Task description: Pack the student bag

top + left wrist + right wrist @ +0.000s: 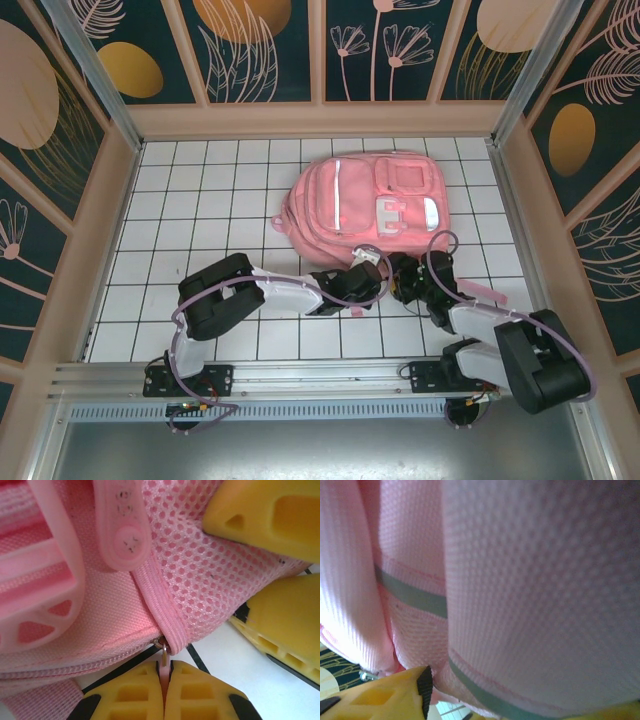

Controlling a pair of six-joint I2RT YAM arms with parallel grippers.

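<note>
The student bag (365, 195), a big pink backpack, lies flat on the white tiled table with its front pockets up. At its near edge my left gripper (366, 262) is shut on the pink zipper pull (164, 661), which hangs from a metal ring under a bound seam; the gripper (164, 669) shows both yellow fingers pressed together on it. Just to the right, my right gripper (402, 272) stands open around the bag's pink mesh (200, 565), its fingers (265, 510) above and below that fabric. Up close the right gripper (520, 700) faces the mesh (535, 580).
Wooden walls with dark floral panels enclose the table (200, 200) on three sides. A metal rail (320, 380) carries both arm bases at the near edge. A strip of pink tape (487, 291) lies by the right arm. White tiles lie bare left of the bag.
</note>
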